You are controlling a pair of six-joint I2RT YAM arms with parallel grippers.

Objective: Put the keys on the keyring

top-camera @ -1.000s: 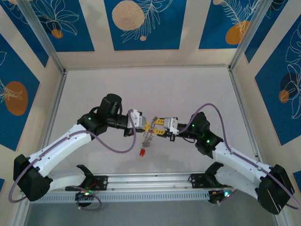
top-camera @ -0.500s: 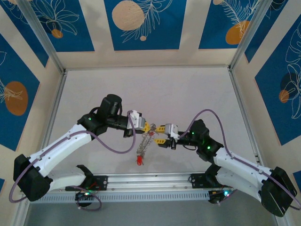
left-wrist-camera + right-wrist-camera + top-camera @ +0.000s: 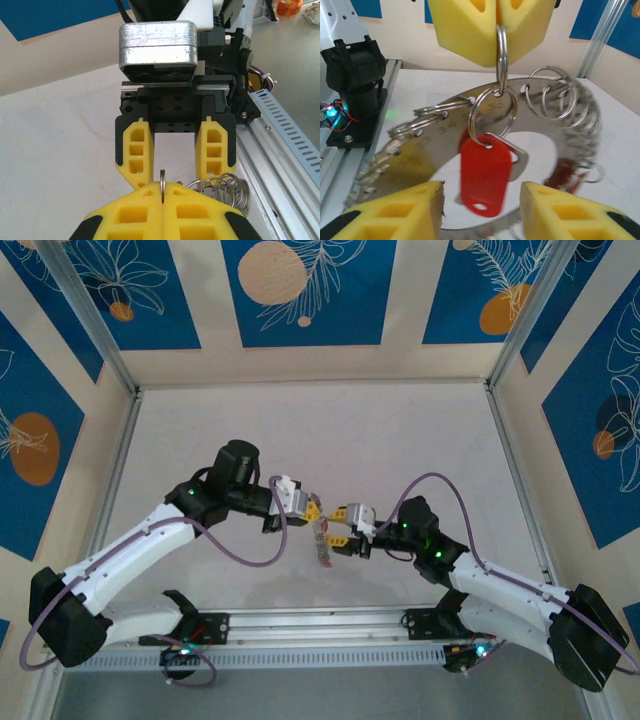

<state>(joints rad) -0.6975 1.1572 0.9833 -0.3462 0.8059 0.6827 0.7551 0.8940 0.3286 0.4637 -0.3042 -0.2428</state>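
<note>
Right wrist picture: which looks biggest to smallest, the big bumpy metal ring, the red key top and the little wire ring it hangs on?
1. The keyring, widest by far.
2. The red key head.
3. The small ring it hangs on, slightly smaller; the head may be nearer the camera, so these two are unsure.

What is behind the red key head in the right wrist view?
The keyring: its grey plate and wide hole, small rings threaded along its rim. The red head covers part of the plate; the key's blade cannot be seen.
</note>
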